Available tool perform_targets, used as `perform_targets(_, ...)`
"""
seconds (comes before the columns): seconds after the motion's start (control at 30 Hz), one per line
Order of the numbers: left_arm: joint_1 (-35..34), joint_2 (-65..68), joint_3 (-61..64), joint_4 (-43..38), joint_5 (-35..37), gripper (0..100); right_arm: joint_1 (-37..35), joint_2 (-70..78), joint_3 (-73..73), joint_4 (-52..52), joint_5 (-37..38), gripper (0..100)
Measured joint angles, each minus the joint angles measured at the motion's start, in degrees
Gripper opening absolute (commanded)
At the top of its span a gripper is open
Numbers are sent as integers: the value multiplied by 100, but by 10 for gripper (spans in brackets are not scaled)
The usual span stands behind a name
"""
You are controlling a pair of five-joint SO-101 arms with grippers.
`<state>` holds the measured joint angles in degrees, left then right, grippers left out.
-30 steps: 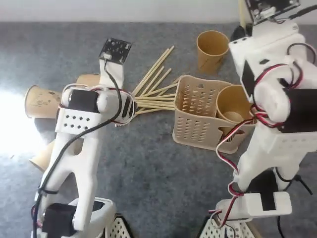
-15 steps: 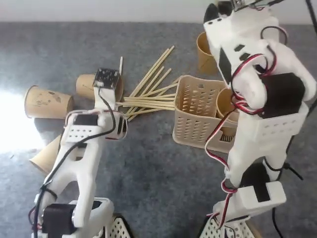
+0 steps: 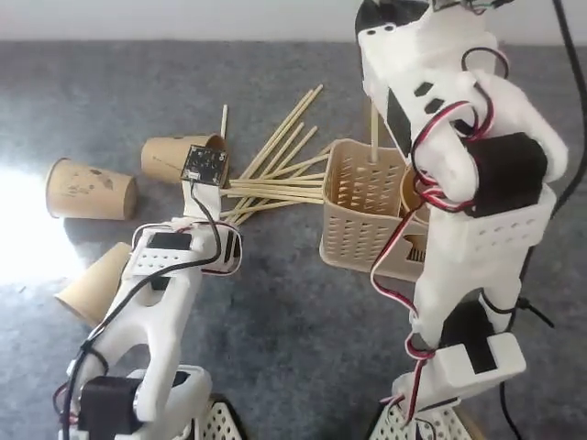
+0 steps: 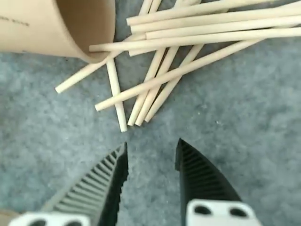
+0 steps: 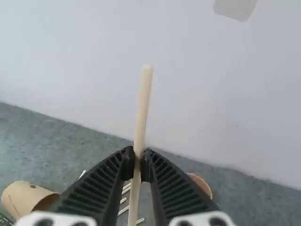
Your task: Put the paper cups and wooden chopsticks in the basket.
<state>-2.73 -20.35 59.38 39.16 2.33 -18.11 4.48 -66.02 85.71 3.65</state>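
**High view:** the right arm [image 3: 477,183] stands over the beige slotted plastic basket [image 3: 353,220]. It holds a single pale wooden chopstick [image 3: 373,137] upright above the basket's empty half, and a brown paper cup [image 3: 410,194] sits in the other half. Three more paper cups [image 3: 92,188] lie on the grey bench [image 3: 293,312] beside the loose fan of chopsticks [image 3: 275,170]. A second ago that arm stood off toward the basket's cup end. The left arm [image 3: 156,293] was higher then and has since lowered toward the fan.

**Left wrist view:** the left tool [image 4: 152,145] hovers spread and empty, just short of the stick ends.

**Right wrist view:** the right tool [image 5: 137,157] is pinching the chopstick. This looks like the drop-off step. The next move calls for lowering the tip inside the basket wall, then letting go.
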Motion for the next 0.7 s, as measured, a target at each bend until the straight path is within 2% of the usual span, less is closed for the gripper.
perform_targets(0.23, 0, 0, 0, 0, 0, 167, 149, 0, 624, 105, -633, 6)
perform_targets(0.7, 0, 0, 0, 0, 0, 167, 255, 9, 1811, 105, -668, 7)
